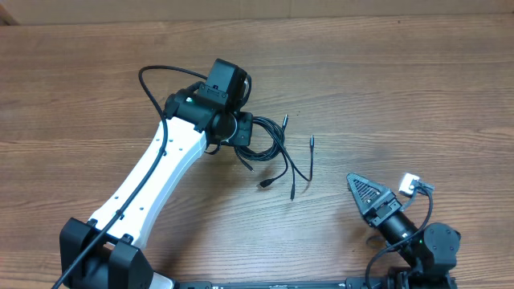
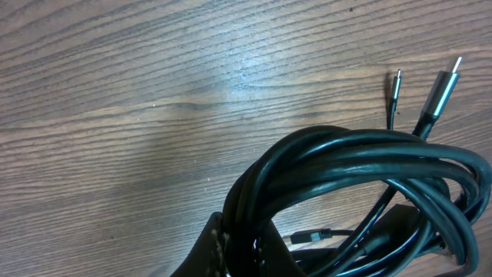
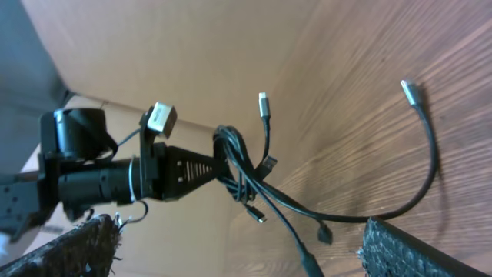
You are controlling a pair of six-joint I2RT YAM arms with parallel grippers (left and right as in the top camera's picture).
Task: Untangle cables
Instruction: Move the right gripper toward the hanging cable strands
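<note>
Black thin cables [image 1: 277, 152] bunch up near the middle of the brown wooden table [image 1: 401, 80]. The left claw [image 3: 214, 165] pinches them tight, its tips mostly hidden under loops. The right claw [image 1: 365, 194] stands wide, holding nothing.

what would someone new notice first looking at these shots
The tangle of thin black cables near the middle of the wooden table draws the eye first, with its plug ends splaying out to the right. The left gripper is shut on the looped end of that bundle. The right gripper sits wide open and empty at the near right, apart from the cables.
</note>
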